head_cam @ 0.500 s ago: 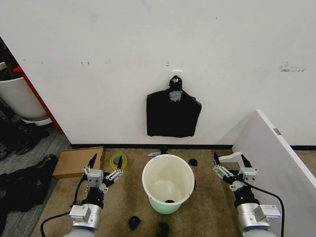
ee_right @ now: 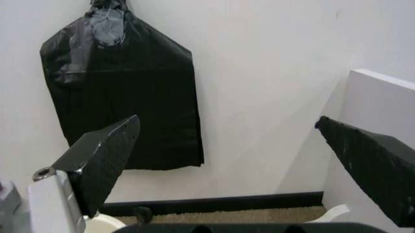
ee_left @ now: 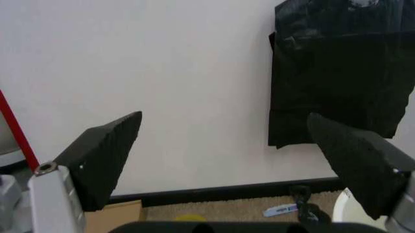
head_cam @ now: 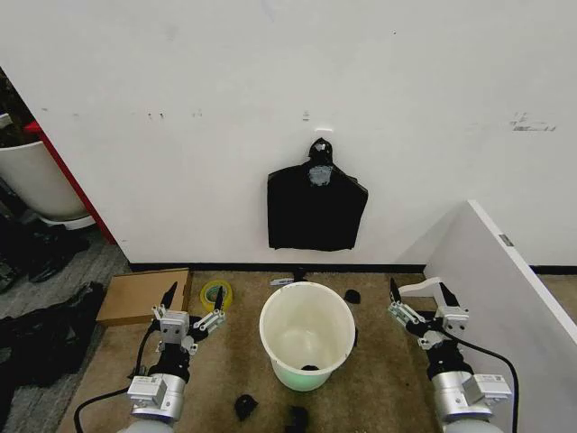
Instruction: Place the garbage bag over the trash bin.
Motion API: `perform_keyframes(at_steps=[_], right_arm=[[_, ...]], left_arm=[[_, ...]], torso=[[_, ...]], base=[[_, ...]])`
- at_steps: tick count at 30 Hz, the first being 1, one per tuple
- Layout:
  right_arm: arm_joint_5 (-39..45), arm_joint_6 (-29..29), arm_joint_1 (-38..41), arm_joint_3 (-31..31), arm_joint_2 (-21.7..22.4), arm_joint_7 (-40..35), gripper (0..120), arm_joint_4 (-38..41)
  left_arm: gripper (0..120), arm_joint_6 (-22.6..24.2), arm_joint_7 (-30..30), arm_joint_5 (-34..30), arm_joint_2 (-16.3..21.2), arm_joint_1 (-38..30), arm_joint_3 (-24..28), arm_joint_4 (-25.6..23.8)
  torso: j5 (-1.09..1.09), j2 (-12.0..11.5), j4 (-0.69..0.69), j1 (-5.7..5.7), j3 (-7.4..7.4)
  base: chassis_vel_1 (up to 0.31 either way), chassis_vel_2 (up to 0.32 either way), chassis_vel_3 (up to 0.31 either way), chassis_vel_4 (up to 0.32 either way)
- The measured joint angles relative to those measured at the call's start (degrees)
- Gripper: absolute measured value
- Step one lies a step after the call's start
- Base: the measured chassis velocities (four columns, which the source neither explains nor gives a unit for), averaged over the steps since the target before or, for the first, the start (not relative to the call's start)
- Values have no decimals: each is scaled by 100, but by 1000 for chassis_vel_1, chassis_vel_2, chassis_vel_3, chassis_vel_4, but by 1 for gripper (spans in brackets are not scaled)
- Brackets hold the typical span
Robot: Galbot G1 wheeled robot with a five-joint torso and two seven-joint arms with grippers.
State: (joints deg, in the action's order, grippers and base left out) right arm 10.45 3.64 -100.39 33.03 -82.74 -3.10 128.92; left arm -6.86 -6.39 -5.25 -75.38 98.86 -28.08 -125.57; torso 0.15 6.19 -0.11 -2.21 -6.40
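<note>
Unchanged since half a second ago: left gripper (head_cam: 193,304) and right gripper (head_cam: 419,299), jaws wide, empty, flanking trash bin (head_cam: 306,336) on carpet. Garbage bag (head_cam: 315,209) hangs on wall; task unstarted.

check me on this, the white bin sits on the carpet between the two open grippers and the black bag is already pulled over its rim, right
Not quite. The trash bin does sit on the carpet between the left gripper and right gripper, both with jaws open. But its rim is bare; the head view shows the black bag hanging on the wall behind it.
</note>
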Motion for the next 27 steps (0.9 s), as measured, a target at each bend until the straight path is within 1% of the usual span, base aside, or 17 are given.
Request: perform_keyframes(at_steps=[4, 7, 8, 12, 14, 15, 16, 18, 22, 23, 27], right_arm=[[238, -55, 143, -86, 134, 49, 100, -65], [618, -137, 538, -188, 367, 143, 100, -335], [618, -137, 538, -188, 367, 143, 100, -335], [961, -149, 1037, -296, 568, 297, 100, -734], [1338, -152, 1299, -317, 665, 451, 100, -975], [1545, -148, 1471, -317, 731, 562, 100, -1132], [1545, -148, 1471, -317, 731, 562, 100, -1132], [1699, -128, 1726, -335, 861, 721, 100, -1339], [1909, -93, 2392, -615, 1214, 1087, 100, -1772], [1909, -93, 2392, -615, 1214, 1087, 100, -1772], [1971, -94, 3015, -1058, 1374, 1328, 100, -2120]], left_arm=[[100, -5, 1, -10, 22, 1, -51, 1], [100, -22, -2, -55, 51, 47, -161, -24], [100, -22, -2, -55, 51, 47, -161, -24], [100, -30, -11, -153, 100, 76, -224, -45], [100, -16, -16, -225, 189, -21, -195, 17], [100, 3, -15, -276, 252, -86, -158, 59], [100, 3, -15, -276, 252, -86, -158, 59], [100, 10, -15, -314, 293, -114, -152, 88], [100, -24, -12, -335, 278, -2, -265, 59], [100, -24, -12, -335, 278, -2, -265, 59], [100, -48, -10, -326, 248, 89, -309, 23]], torso=[[0, 0, 0, 0, 0], [0, 0, 0, 0, 0], [0, 0, 0, 0, 0], [2, 0, 3, 0, 0], [1, 0, 2, 0, 0], [-1, 0, -1, 0, 0], [-1, 0, -1, 0, 0], [0, 0, -2, 0, 0], [0, 0, 2, 0, -1], [0, 0, 2, 0, -1], [1, 0, 0, 0, -1]], base=[[0, 0, 0, 0], [0, 0, 0, 0], [0, 0, 0, 0], [0, 0, 0, 0], [0, 0, 0, 0], [0, 0, 0, 0], [0, 0, 0, 0], [0, 0, 0, 0], [0, 0, 0, 0], [0, 0, 0, 0], [0, 0, 0, 0]])
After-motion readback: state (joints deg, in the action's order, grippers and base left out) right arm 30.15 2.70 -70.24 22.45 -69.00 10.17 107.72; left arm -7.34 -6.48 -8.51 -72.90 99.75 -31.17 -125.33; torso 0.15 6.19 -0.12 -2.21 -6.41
